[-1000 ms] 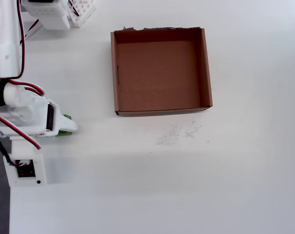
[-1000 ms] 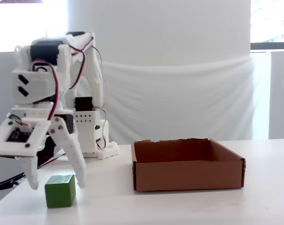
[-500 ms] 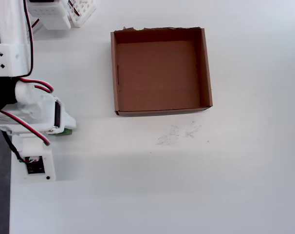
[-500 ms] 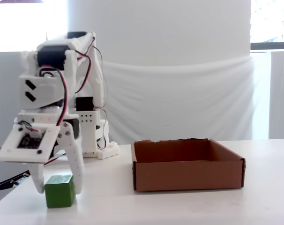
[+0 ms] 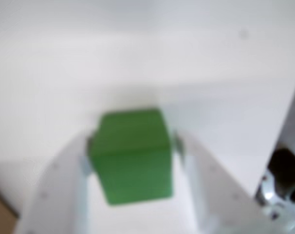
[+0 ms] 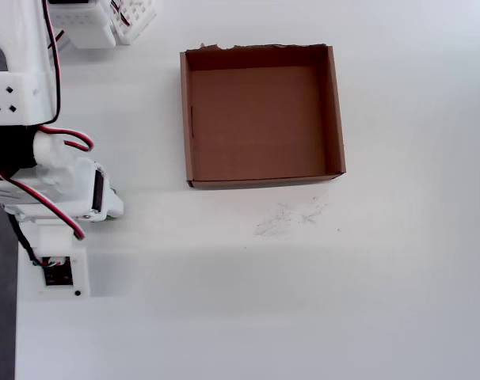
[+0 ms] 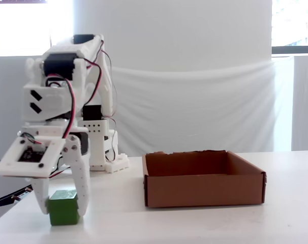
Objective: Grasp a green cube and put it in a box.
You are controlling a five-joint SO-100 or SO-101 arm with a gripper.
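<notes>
The green cube sits between my gripper's two white fingers, which press on its left and right sides. In the fixed view the cube is down at the table surface, held by the gripper, well left of the box. The box is an empty brown cardboard tray; the overhead view shows its ragged far rim. In the overhead view the cube and the fingers are hidden under the arm.
The arm's white base and wiring stand behind the gripper, left of the box. A white block with holes lies at the top left of the overhead view. Faint pencil marks are on the white table in front of the box.
</notes>
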